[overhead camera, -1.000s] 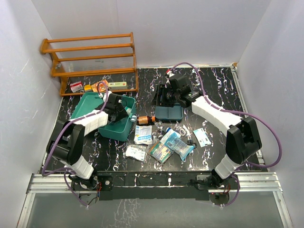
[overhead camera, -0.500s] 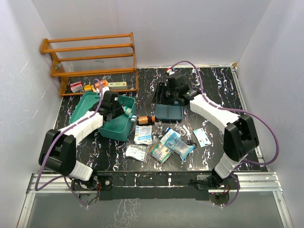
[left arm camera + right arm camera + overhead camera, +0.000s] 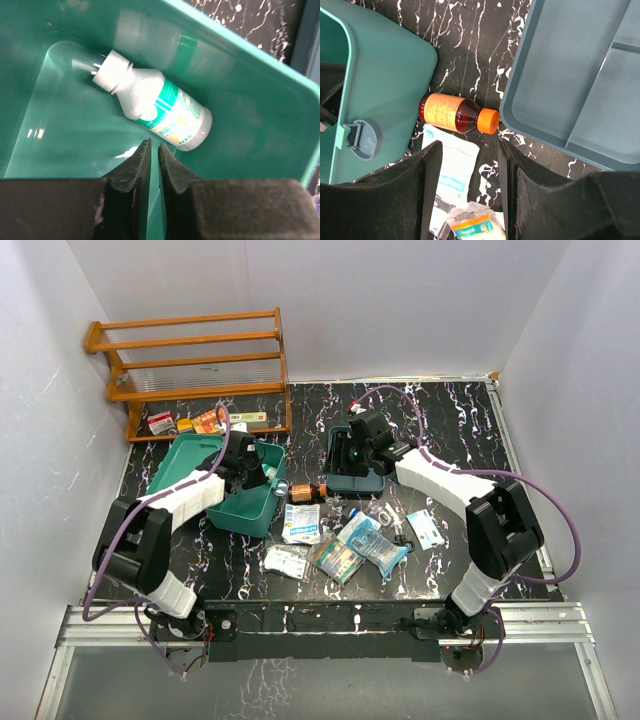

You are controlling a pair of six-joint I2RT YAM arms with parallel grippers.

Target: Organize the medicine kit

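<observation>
The teal-green medicine kit (image 3: 252,502) stands open at the left middle of the table, its lid (image 3: 180,462) folded back. My left gripper (image 3: 154,150) is shut and empty inside the kit, just above a white bottle (image 3: 159,110) lying on the bottom. The kit's wall also shows in the right wrist view (image 3: 390,85). My right gripper (image 3: 469,150) is open and empty above the table, over the left side of the divided tray. An amber bottle with an orange cap (image 3: 456,113) lies between the kit and the darker divided tray (image 3: 580,80).
A wooden slatted rack (image 3: 190,365) stands at the back left with small boxes under it. Several packets and sachets (image 3: 345,540) lie in front of the kit and tray. A card (image 3: 425,528) lies to the right.
My left gripper has moved up a little in the kit. My right gripper has moved down a little, still over the divided tray.
</observation>
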